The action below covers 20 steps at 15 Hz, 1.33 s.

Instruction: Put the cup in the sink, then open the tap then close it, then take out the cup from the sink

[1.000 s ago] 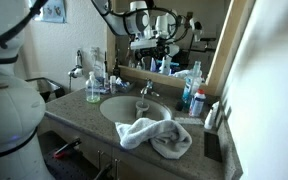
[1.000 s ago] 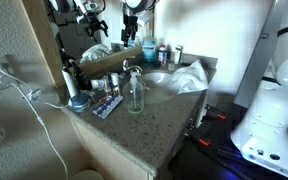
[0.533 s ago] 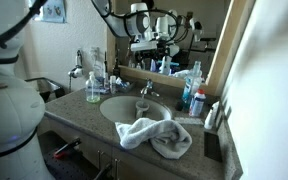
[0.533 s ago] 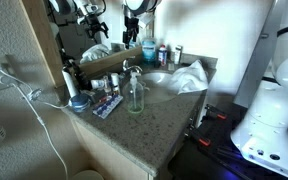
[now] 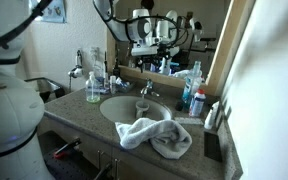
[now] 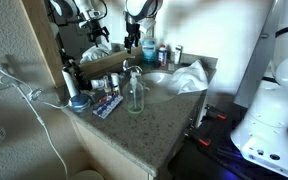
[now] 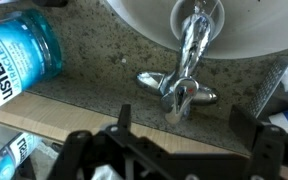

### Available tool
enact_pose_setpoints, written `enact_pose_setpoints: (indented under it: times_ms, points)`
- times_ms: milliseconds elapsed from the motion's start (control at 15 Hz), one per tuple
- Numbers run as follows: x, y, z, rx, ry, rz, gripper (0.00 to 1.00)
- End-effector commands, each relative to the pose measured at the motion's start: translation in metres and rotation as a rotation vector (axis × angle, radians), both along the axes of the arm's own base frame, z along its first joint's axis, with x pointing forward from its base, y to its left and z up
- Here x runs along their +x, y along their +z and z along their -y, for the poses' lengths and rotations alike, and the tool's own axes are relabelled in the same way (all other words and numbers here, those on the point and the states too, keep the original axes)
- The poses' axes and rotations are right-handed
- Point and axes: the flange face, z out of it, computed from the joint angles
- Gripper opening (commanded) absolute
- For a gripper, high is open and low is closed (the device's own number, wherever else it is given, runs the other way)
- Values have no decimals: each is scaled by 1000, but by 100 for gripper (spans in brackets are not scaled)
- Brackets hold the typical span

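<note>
1. Chrome metal marks the tap [image 7: 184,88] in the middle of the wrist view, its spout reaching over the white sink [image 7: 246,28].
2. Directly over the tap hangs the gripper [image 7: 184,128]. Its jaws are spread wide, one finger showing to each side of the tap, and they hold nothing and touch nothing.
3. In an exterior view the gripper [image 6: 132,40] sits well above the tap, up in front of the mirror.
4. Grey speckled countertop [image 7: 94,62] surrounds the base of the tap.
5. A blue mouthwash bottle [image 7: 19,55] stands on the stone to one side of the tap.
6. A clear bottle of green liquid [image 5: 93,88] stands further out from the tap, on the countertop.
7. Blue-and-white bottles [image 5: 196,95] stand on the tap's other side.
8. Across the basin from the tap, a pale towel [image 5: 154,135] is bunched over the front rim.
9. The cup stands in the basin just in front of the tap.
</note>
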Motion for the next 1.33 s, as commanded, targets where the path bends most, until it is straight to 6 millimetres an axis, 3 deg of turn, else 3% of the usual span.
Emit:
enact_pose_setpoints:
  times_ms: [0, 533, 1067, 1133, 1200, 1267]
  points:
    - [0, -3, 3, 12, -3, -15, 100]
    - [0, -12, 4, 19, -12, -34, 100]
    - [5, -39, 8, 59, -30, -63, 100]
    - [5, -41, 9, 60, -33, -68, 95]
    - [6, -43, 10, 61, -35, -70, 74]
    - [6, -44, 10, 62, -37, -71, 71]
